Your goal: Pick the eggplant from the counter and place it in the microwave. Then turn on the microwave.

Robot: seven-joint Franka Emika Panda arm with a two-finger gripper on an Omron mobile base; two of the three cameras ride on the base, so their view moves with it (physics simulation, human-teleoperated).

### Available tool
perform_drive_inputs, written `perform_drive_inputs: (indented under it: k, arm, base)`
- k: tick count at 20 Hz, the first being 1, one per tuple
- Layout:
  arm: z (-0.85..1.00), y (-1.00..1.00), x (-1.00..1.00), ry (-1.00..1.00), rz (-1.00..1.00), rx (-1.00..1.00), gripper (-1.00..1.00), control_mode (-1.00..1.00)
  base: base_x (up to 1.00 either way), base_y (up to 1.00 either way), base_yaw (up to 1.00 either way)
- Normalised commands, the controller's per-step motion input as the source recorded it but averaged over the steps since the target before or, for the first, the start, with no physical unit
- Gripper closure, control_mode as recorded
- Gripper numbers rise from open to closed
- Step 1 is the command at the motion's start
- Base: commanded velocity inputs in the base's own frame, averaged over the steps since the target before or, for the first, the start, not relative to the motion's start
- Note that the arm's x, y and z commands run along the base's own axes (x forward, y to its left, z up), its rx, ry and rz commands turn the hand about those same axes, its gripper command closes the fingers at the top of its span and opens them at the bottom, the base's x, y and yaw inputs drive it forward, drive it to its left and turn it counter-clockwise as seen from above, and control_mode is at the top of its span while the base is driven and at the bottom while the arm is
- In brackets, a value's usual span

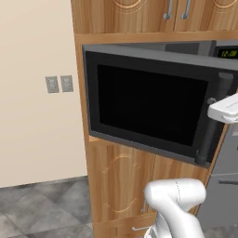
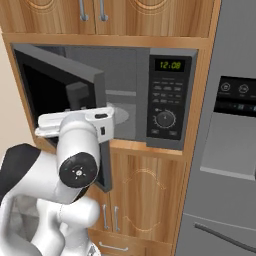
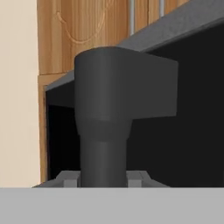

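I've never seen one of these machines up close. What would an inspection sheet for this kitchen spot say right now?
Surface: wooden cabinets around the appliance; no counter top seen.
Job's things: microwave, door swung open; its display is lit; turntable visible inside. Eggplant: nothing seen.
Clutter: nothing seen.
Grippers: gripper with its fingers either side of the door handle, apparently gripping it.
Cables: nothing seen.
Surroundings: beige wall with wall outlets, grey tiled floor, grey fridge beside the microwave.

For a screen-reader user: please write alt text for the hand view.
The dark grey bar handle of the microwave's black glass door stands close up between the gripper's fingertips. Brown wooden cabinet fronts rise behind.
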Motion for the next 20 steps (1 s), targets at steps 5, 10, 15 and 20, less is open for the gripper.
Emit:
perform_drive_inputs:
  k: [5, 10, 15, 20]
  arm:
    - [0.00, 0.17, -0.53, 0.00, 0.09, 0.00, 1.00, -1.00]
    - [0.00, 0.26, -0.55, 0.00, 0.08, -0.01, 1.00, -1.00]
    - [0.00, 0.29, -0.49, -0.01, 0.04, -0.01, 1.00, -1.00]
    - [0.00, 0.29, -0.43, -0.02, 0.02, -0.02, 1.00, -1.00]
  base:
    - [0.00, 0.00, 0.00]
    - [0.00, 0.00, 0.00]
    - [0.00, 0.00, 0.00]
    - [0.00, 0.00, 0.00]
